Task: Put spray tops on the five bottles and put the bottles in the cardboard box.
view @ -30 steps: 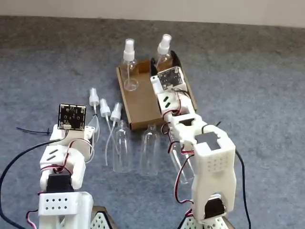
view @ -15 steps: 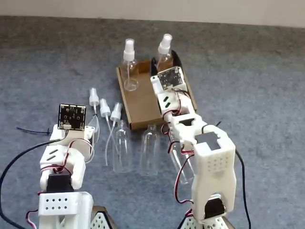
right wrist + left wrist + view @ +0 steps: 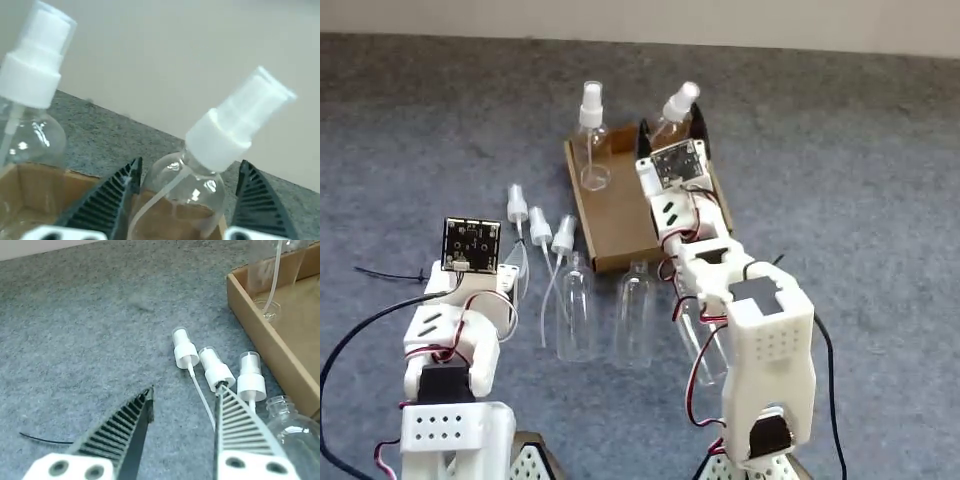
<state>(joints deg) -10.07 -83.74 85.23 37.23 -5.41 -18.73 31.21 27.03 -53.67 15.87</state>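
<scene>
On the grey carpet (image 3: 840, 150), the right arm is stretched forward over the cardboard box (image 3: 620, 215), which is set between the two arms, presumably so that either can reach it. Two capped bottles are held in the box at its far end. The upright bottle (image 3: 591, 140) is stood on the box floor by the far left corner. The leaning bottle (image 3: 672, 120) is tipped toward the right, between the fingers of the right gripper (image 3: 190, 164). Its jaws are spread to either side of the bottle's shoulder with narrow gaps, so the bottle is judged to be let go rather than pinched.

Three open bottles (image 3: 576, 305) are laid on their sides on the carpet just in front of the box, necks toward it, the rightmost partly hidden by the right arm. They are judged to be waiting for their tops.

Three spray tops (image 3: 215, 367) are lined up close together beside the box, dip tubes trailing toward the left arm. The left gripper (image 3: 185, 389) is held low just short of them, jaws partly open and nothing pinched, likely placed for the next pick.
</scene>
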